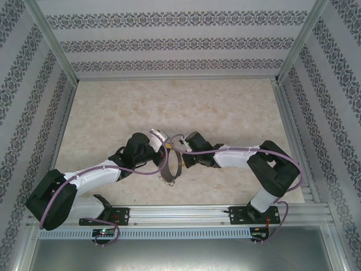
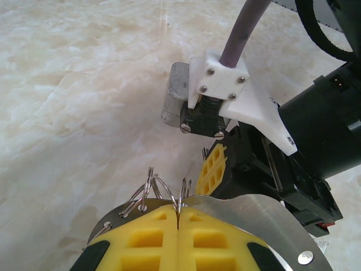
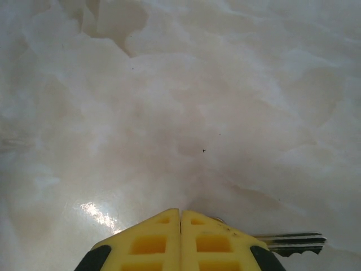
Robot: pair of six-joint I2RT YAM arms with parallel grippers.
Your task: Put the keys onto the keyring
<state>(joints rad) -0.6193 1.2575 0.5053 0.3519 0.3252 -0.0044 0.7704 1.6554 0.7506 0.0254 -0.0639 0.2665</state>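
Observation:
The keyring (image 1: pixel 173 165) is a wide grey metal hoop held upright just above the table between the two arms. My left gripper (image 2: pixel 178 217) is shut on its rim, and the steel band (image 2: pixel 254 212) curves off to the right. Small split rings (image 2: pixel 148 186) fringe the band beside the fingers. From above, the left gripper (image 1: pixel 167 148) meets the hoop's top. My right gripper (image 1: pixel 182 159) sits just right of the hoop, and one of its yellow fingers (image 2: pixel 212 168) shows behind the band. The right gripper (image 3: pixel 180 213) is shut close over the table. A silvery key (image 3: pixel 296 243) pokes out sideways from behind its right finger. Whether the key is pinched stays hidden.
The marble-patterned tabletop (image 1: pixel 180 107) stretches behind the grippers. Patterned walls and aluminium posts (image 1: pixel 53 42) close it in on three sides. The rail (image 1: pixel 186 214) with both arm bases runs along the near edge. The right wrist's white camera mount (image 2: pixel 225 84) sits close beside the hoop.

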